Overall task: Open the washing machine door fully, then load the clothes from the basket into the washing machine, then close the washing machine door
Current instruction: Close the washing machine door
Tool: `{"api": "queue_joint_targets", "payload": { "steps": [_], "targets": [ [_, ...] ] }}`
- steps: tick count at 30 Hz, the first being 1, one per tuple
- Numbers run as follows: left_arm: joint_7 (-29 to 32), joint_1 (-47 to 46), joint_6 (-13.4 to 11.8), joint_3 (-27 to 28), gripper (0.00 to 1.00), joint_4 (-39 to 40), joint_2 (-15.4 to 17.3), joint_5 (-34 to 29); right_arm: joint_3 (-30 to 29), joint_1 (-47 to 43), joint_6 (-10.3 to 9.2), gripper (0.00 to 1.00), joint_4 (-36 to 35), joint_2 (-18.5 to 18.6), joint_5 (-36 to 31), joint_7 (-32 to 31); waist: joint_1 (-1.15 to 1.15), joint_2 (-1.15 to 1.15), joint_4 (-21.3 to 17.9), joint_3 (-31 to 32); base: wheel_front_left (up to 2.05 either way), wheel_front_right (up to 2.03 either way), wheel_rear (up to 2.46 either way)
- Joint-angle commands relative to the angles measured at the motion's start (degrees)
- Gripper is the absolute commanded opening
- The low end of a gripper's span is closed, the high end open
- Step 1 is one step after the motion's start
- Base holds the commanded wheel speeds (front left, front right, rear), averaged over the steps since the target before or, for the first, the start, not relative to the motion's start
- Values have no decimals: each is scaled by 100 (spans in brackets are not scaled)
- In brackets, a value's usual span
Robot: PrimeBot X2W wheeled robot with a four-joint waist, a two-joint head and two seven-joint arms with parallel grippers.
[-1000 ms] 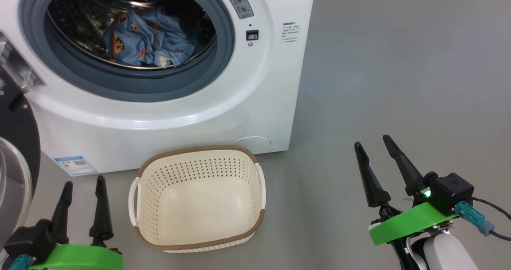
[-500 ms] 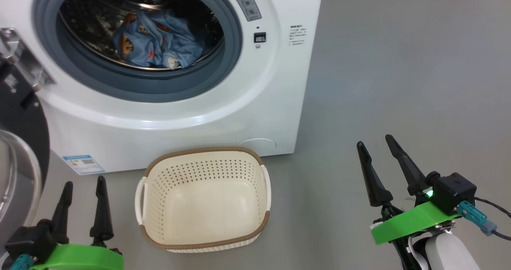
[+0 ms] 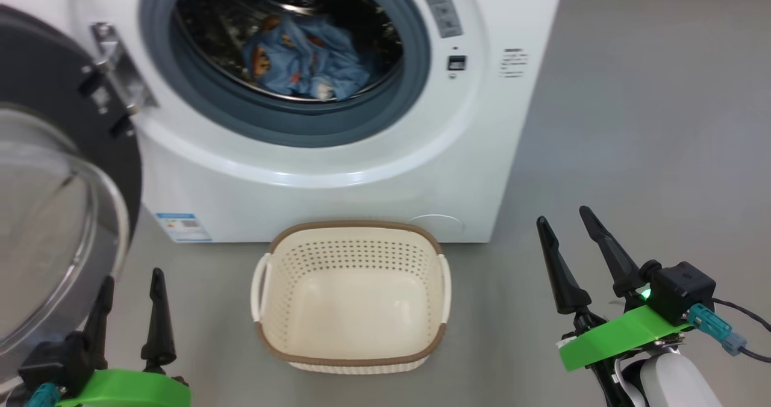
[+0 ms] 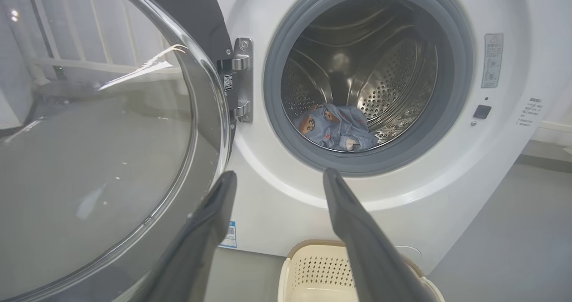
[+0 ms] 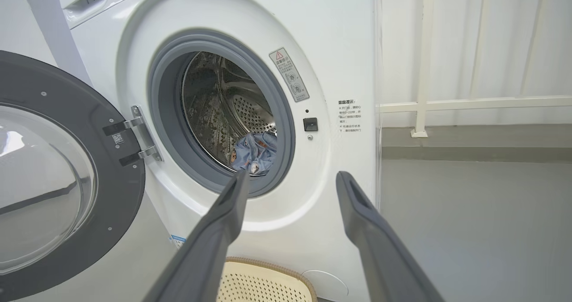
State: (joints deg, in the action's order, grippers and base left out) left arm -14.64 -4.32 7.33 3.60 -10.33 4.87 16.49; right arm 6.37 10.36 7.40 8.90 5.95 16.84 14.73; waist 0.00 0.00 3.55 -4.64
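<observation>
Washing machine door (image 3: 57, 178) stands swung wide open at the near left, its glass bulge just beside the left gripper (image 3: 132, 277), whose jaws are spread apart and hold nothing. The right gripper (image 3: 561, 214), at the near right over the floor (image 3: 632, 124), is also spread and empty. Between them, a little farther, the empty basket (image 3: 352, 224) sits on the floor, just before the washing machine (image 3: 337, 202). Farthest, the clothes (image 3: 307, 64) lie bundled in the drum (image 4: 393, 69).
</observation>
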Motion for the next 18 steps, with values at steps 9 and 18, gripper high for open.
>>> {"api": "queue_joint_targets", "payload": {
  "steps": [9, 18],
  "targets": [
    [-36, -97, 2, 247, 100, 62, -3, -214, 177, 62, 9, 100, -59, 61, 57, 27, 0, 0, 876, 66, 0, 0, 0],
    [-36, -152, 9, 256, 100, -9, -67, -169, 219, 70, 9, 100, 0, 98, 89, 27, 0, 0, 1528, 67, 0, 0, 0]
  ]
}}
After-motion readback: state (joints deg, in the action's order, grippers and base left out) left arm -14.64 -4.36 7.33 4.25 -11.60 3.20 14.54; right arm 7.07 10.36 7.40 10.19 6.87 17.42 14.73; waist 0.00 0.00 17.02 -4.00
